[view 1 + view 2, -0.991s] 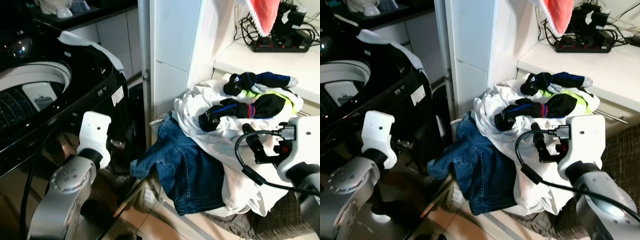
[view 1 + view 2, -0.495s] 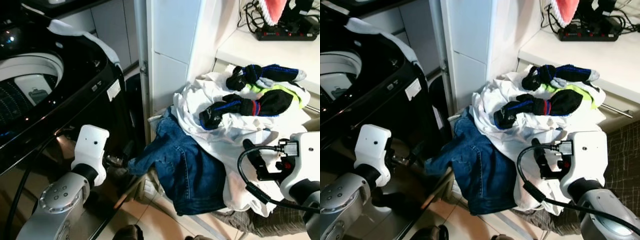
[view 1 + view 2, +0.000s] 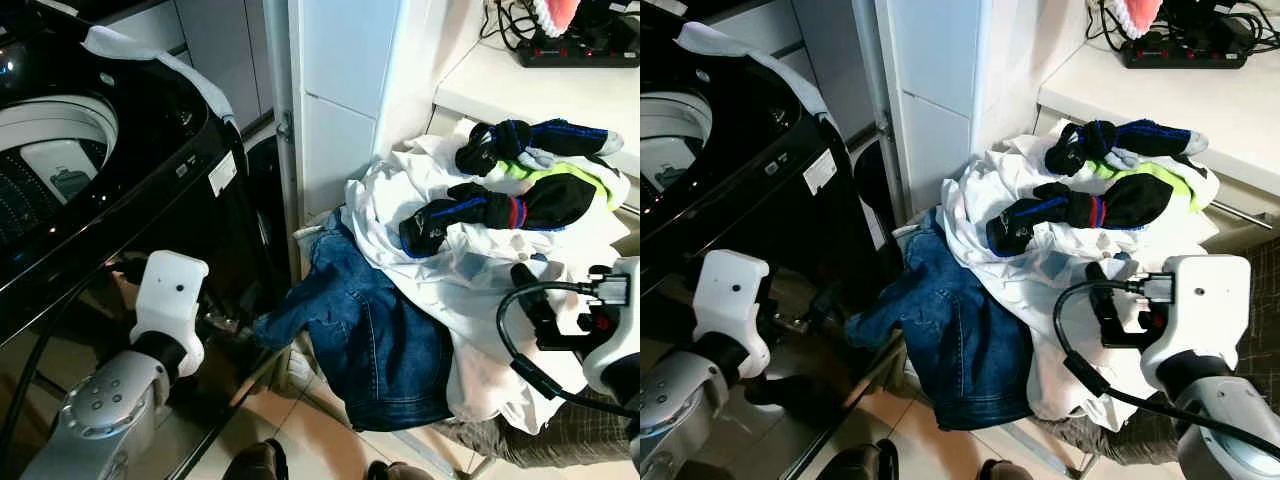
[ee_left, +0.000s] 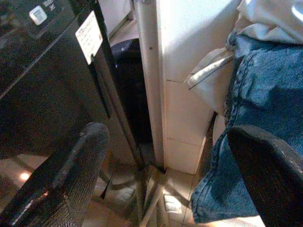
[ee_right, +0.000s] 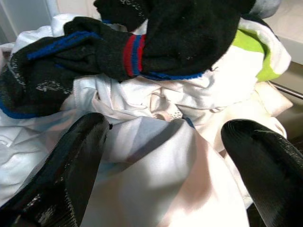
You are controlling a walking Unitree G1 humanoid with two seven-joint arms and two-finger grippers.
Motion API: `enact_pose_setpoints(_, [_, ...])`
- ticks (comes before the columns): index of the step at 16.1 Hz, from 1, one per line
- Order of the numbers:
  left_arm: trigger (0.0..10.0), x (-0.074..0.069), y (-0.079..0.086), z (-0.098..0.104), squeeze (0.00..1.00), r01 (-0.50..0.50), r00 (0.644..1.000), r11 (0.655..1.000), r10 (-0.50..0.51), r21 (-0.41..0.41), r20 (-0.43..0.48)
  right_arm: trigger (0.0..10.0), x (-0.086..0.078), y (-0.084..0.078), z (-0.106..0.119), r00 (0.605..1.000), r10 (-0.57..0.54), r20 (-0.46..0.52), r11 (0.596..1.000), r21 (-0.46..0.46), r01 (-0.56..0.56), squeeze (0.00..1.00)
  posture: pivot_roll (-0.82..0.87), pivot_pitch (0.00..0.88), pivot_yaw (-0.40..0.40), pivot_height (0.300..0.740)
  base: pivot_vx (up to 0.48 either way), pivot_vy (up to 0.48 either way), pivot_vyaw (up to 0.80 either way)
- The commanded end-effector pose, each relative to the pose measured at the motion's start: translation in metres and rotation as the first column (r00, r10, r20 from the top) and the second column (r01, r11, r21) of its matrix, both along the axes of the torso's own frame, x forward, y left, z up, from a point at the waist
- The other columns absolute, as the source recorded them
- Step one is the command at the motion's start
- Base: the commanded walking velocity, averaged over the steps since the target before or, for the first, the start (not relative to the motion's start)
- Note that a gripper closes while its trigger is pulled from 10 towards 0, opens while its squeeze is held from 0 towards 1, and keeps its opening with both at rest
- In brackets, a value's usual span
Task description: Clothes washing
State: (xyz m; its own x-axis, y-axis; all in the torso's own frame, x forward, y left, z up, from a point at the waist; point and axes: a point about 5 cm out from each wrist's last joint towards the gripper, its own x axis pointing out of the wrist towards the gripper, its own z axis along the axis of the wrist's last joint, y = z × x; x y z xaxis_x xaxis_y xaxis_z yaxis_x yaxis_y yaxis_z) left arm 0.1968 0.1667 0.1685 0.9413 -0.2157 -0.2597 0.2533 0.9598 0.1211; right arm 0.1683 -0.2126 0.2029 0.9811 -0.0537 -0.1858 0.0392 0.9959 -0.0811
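blue jeans (image 3: 375,340) beside black washer (image 3: 130,160)

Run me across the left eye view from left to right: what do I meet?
Washing machine → left gripper low in front of it → white cabinet → jeans → white clothes with black socks on top → right gripper at the pile's right edge.

A black power strip (image 3: 578,55) sits on the white counter (image 3: 1160,100) at far right, cables tangled behind it, and a red-and-white cloth (image 3: 1132,10) hangs just above. White cabinet panels (image 3: 345,90) rise in the middle. Near the bottom edge, two dark shoe tips (image 3: 255,462) poke in over the pale tiled floor (image 3: 310,440)
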Motion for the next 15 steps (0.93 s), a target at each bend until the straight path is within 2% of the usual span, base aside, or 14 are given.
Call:
enact_pose_setpoints(1, [10.0,-0.005,0.001,0.003,0.00,0.005,1.000,1.000,-0.005,0.007,-0.004,10.0,-0.004,0.001,0.004,1.000,0.003,0.024,1.000,-0.009,-0.003,0.00,0.03,0.180,0.024,0.740,0.000,0.000,0.00])
enact_pose_setpoints(6, [10.0,-0.023,0.005,0.004,0.00,0.018,0.998,1.000,-0.017,0.022,-0.055,10.0,-0.013,0.000,0.001,1.000,0.016,0.011,1.000,0.010,-0.016,0.00,0.05,0.219,0.032,0.740,0.000,0.000,0.00])
enact_pose_setpoints(8, [10.0,-0.035,0.009,0.004,0.00,0.022,0.996,0.999,-0.019,0.034,-0.088,10.0,-0.020,-0.001,-0.001,1.000,0.017,0.000,1.000,0.022,-0.017,0.00,0.05,0.241,0.041,0.740,0.000,0.000,0.00])
enact_pose_setpoints(9, [10.0,-0.046,0.011,0.002,0.00,0.029,0.992,0.999,-0.024,0.044,-0.122,10.0,-0.028,-0.003,-0.004,1.000,0.016,-0.020,0.999,0.032,-0.016,0.00,0.05,0.247,0.044,0.740,0.000,0.000,0.00])
enact_pose_setpoints(12, [10.0,-0.053,0.013,-0.001,0.00,0.039,0.988,0.998,-0.032,0.043,-0.148,10.0,-0.039,-0.005,-0.008,0.999,0.012,-0.047,0.999,0.040,-0.010,0.00,0.04,0.223,0.051,0.740,0.000,0.000,0.00])
enact_pose_setpoints(13, [10.0,-0.055,0.012,-0.005,0.00,0.039,0.987,0.998,-0.032,0.040,-0.159,10.0,-0.040,-0.004,-0.011,0.999,0.002,-0.048,0.999,0.040,0.000,0.00,0.03,0.181,0.053,0.740,0.000,0.000,0.00])
enact_pose_setpoints(15, [10.0,-0.040,0.007,-0.002,0.00,0.046,0.993,0.999,-0.044,0.023,-0.108,10.0,-0.030,-0.004,0.001,1.000,-0.018,0.025,0.999,0.030,0.017,0.00,0.03,0.118,0.062,0.740,0.000,0.000,0.00])
